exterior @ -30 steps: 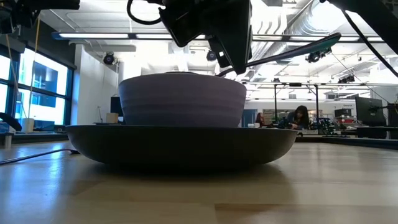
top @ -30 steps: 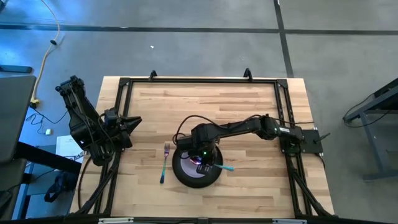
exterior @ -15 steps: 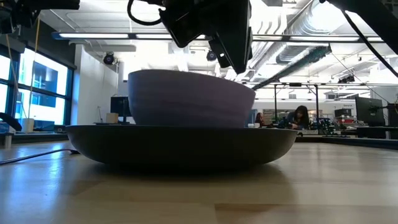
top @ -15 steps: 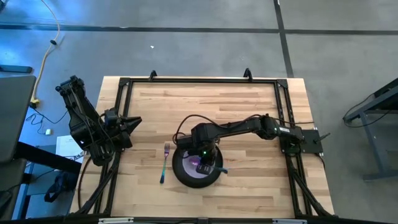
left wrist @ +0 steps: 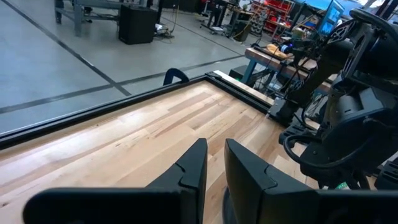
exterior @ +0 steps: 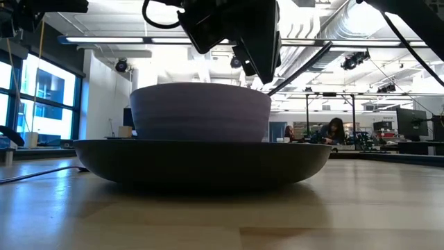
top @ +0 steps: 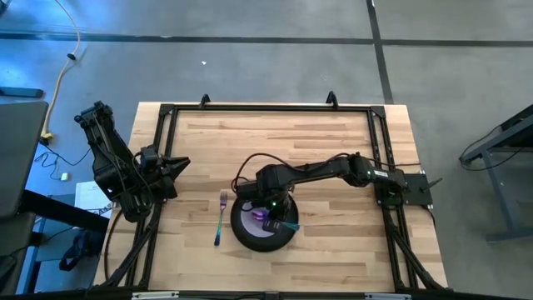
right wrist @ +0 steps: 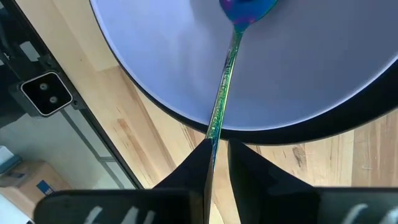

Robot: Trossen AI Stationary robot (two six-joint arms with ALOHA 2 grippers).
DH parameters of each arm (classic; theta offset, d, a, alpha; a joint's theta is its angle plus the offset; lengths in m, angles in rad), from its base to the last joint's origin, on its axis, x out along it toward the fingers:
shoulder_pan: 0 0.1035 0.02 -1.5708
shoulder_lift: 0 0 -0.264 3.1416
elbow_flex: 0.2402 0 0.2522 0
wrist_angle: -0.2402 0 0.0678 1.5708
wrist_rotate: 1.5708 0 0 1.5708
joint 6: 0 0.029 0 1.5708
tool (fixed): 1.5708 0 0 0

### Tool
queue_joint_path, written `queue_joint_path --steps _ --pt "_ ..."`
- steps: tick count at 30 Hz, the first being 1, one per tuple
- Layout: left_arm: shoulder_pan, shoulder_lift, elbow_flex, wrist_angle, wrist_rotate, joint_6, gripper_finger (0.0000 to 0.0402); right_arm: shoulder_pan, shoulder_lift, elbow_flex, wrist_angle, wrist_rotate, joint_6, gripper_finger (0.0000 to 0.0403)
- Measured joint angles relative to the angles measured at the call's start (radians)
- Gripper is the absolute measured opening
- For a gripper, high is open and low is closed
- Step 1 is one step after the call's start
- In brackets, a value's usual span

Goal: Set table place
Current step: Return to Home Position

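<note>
A round black plate point(top: 240, 232) lies on the light wood table point(top: 333, 150), and the lavender bowl point(top: 256, 218) stands in it, flat on its base in the low view point(exterior: 201, 114). My right gripper point(top: 273, 215) hovers over the bowl, slightly open around the purple-and-teal spoon point(right wrist: 227, 68). The spoon's scoop end point(right wrist: 245, 7) is inside the bowl. The purple-and-teal fork point(top: 220, 218) lies flat on the table just left of the plate. My left gripper point(top: 181, 163) waits, slightly open, near the table's left edge. My right gripper has the spoon's handle point(right wrist: 215, 127) loose between its two fingers, coming from above and pointing down. The scoop end reaches down into the lavender bowl. The handle's free teal end point(top: 290, 225) sticks out past the fingers and slants up to the right in the low view point(exterior: 298, 66).
A black rail frame point(top: 266, 107) edges the table. Bare wood lies right of the plate point(top: 350, 225) and across the far half. In the left wrist view the right arm point(left wrist: 354, 124) stands over the plate. A person point(exterior: 334, 130) sits far off in the room.
The right gripper has stayed over the bowl while the spoon tipped between its fingers: the handle's free end turned to a steeper slant and shows shorter from above. The bowl slid a little right on the plate, then back left.
</note>
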Motion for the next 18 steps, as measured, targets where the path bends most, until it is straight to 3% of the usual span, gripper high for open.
queue_joint_path --steps 18 --pt "0.000 0.000 0.000 0.000 0.000 0.000 0.0046 -0.019 -0.036 0.009 -0.001 0.008 0.027 0.0044"
